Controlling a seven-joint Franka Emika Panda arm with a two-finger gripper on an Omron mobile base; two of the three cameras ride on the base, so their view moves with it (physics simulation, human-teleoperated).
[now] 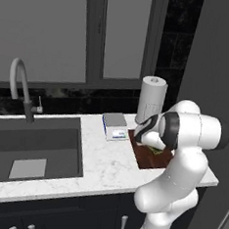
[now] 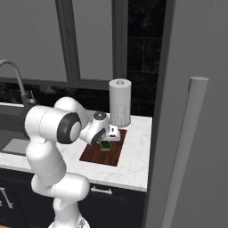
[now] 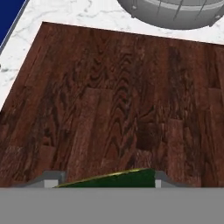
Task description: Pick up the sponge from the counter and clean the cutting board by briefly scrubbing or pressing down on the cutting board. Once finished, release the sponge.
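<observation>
From the left base view, the arm is bending over the cutting board (image 1: 149, 158) lying on the white worktop (image 1: 107, 165), beside a kitchen scale (image 1: 115, 126) and a paper towel roll (image 1: 151, 101). From the right base view, the tool (image 2: 107, 143) is pinching the sponge (image 2: 106, 145) over the board's middle. In the hand view, the sponge's dark green face is sitting between the fingertips (image 3: 50, 179), above the wood grain

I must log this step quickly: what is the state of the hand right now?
Hand: closed on the small yellow-green sponge with dark green scrub layer, over the dark reddish-brown wooden cutting board.
</observation>
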